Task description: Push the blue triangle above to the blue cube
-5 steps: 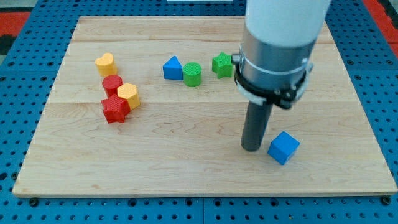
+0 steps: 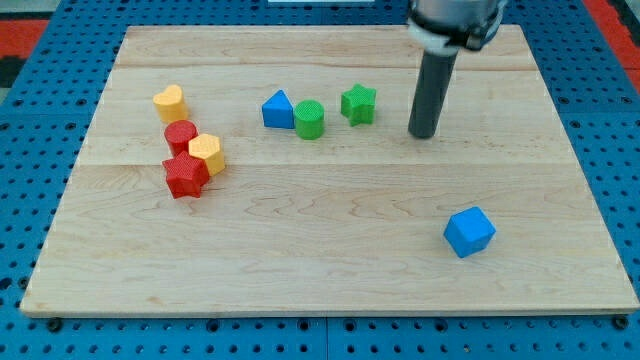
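Note:
The blue triangle (image 2: 278, 109) lies at the board's upper middle, touching a green cylinder (image 2: 310, 119) on its right. The blue cube (image 2: 469, 231) sits at the lower right, apart from everything else. My tip (image 2: 423, 134) rests on the board to the right of a green star (image 2: 358, 103), well above the blue cube and far right of the blue triangle. It touches no block.
On the left, a yellow heart (image 2: 171, 102), a red cylinder (image 2: 180, 134), a yellow hexagon (image 2: 207, 153) and a red star (image 2: 185, 175) cluster together. The wooden board (image 2: 320, 280) lies on a blue pegboard.
My tip has moved up the view from beside the blue cube's left to the right of the green star. The blue cube has shifted slightly right and turned.

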Motion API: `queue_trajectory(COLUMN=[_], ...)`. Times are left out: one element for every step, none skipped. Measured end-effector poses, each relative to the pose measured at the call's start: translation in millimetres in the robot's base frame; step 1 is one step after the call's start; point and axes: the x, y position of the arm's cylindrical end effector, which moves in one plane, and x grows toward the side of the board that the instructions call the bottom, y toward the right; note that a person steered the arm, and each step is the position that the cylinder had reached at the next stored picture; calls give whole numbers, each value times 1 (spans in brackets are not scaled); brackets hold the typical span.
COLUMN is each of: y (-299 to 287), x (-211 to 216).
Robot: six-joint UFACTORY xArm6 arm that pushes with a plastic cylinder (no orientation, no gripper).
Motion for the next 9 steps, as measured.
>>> queue_trajectory(y=[-30,-96,-123,-157,-184,-203,-277,-256,-215], x=[-33,-23,-37,-37,-31,-54,-32,-3,24])
